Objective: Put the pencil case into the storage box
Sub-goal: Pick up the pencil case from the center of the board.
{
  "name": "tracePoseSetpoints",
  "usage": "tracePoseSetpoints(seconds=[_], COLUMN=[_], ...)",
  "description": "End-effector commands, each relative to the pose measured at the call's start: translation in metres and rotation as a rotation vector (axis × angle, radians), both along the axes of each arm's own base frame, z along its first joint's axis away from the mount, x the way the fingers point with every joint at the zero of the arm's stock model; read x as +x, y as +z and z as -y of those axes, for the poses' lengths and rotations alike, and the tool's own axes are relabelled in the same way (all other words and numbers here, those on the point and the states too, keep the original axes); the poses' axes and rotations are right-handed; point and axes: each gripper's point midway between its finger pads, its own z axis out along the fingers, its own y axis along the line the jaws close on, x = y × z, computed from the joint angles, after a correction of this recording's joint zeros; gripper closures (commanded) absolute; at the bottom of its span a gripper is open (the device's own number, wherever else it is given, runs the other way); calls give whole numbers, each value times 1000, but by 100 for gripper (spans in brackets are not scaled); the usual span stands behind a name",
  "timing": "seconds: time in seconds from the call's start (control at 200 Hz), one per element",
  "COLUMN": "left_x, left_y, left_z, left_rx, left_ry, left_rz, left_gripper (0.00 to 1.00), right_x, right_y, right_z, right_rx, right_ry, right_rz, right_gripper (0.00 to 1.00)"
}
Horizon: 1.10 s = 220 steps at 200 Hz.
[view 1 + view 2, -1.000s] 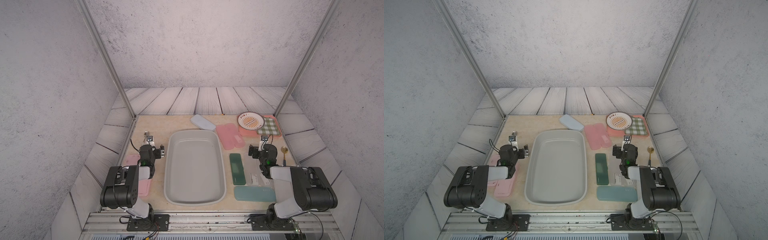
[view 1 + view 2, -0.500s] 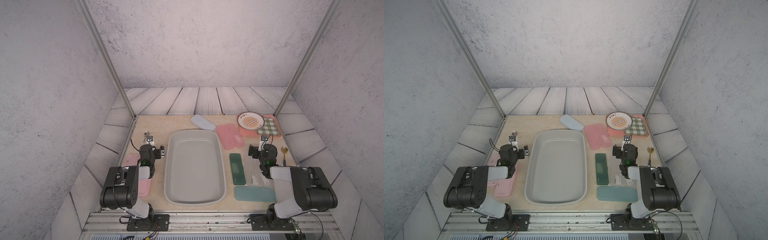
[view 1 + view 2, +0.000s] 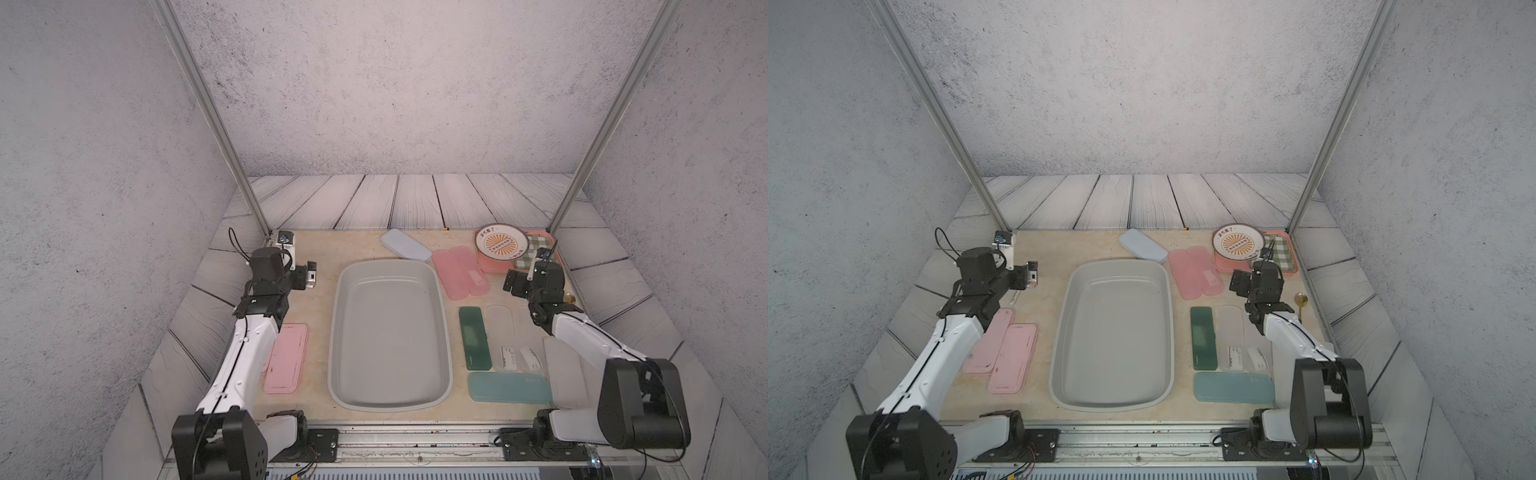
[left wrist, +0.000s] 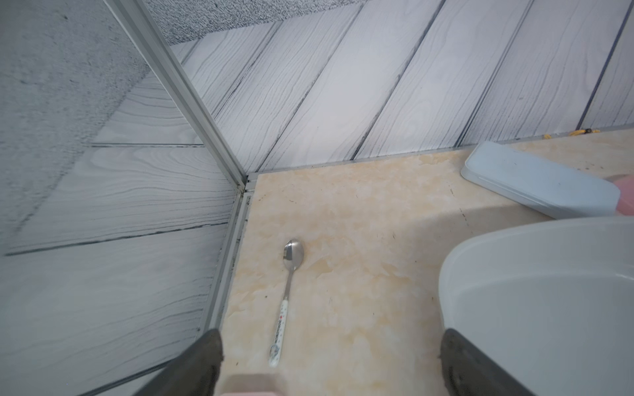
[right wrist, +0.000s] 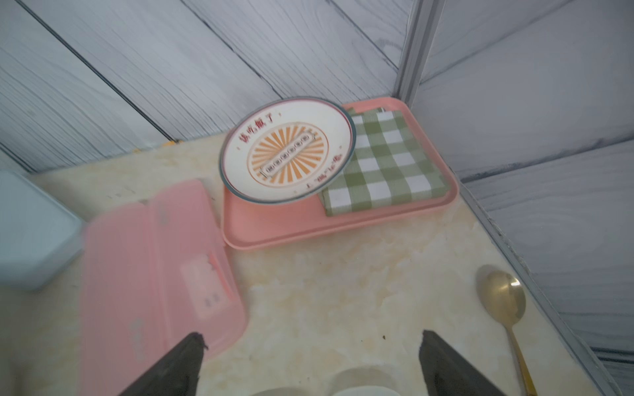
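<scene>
The storage box (image 3: 388,266) (image 3: 1119,262), a large light-grey tub, stands empty mid-table; its rim (image 4: 480,247) shows in the left wrist view. Several pencil cases lie around it: a light-blue one (image 3: 406,245) (image 4: 538,180) behind it, an opened pink one (image 3: 460,271) (image 5: 147,274), a dark-green one (image 3: 474,343), a clear one (image 3: 503,328), a teal one (image 3: 509,387), and pink ones (image 3: 1013,359) on the left. My left gripper (image 3: 309,279) (image 4: 329,360) hovers open by the box's far left corner. My right gripper (image 3: 512,284) (image 5: 310,356) is open beside the pink case, holding nothing.
A salmon tray (image 5: 291,226) carrying a plate (image 3: 501,241) and a green checked cloth (image 5: 384,164) sits in the back right corner. A gold spoon (image 5: 504,301) lies by the right edge. A silver spoon (image 4: 290,274) lies by the left edge. Metal frame posts (image 3: 245,183) rise at the back corners.
</scene>
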Motion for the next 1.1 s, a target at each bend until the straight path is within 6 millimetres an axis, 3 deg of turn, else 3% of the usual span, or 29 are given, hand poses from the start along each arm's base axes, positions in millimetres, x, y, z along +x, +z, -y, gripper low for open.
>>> tracePoseSetpoints(seconds=[0.0,0.1,0.225,0.34,0.535,0.711,0.906,1.096], left_x=[-76,-111,-140,-139,-128,-118,-117,-125], left_y=[-42,-32,-35,-27,-48,-63,-73,-83], left_z=[11,20,26,19,19,-17,6,8], left_rx=[22,-3,-30,-36,-151,-90,-230,-204], left_ry=[-94,-134,-162,-105,-11,215,167,127], left_rz=[-324,-364,-445,-439,-501,-524,-541,-556], left_gripper=[0,0,0,0,0,0,12,12], right_x=[-60,-99,-132,-153,-194,-193,-192,-164], right_y=[1,9,15,15,-26,-52,-76,-95], right_z=[-14,-4,-23,-59,-50,-69,-96,-119], right_rx=[277,412,487,524,437,484,234,100], right_ry=[-79,-258,-177,70,19,122,229,254], right_rz=[-155,-206,-266,-272,-517,-588,-789,-847], right_gripper=[1,1,1,1,1,4,5,6])
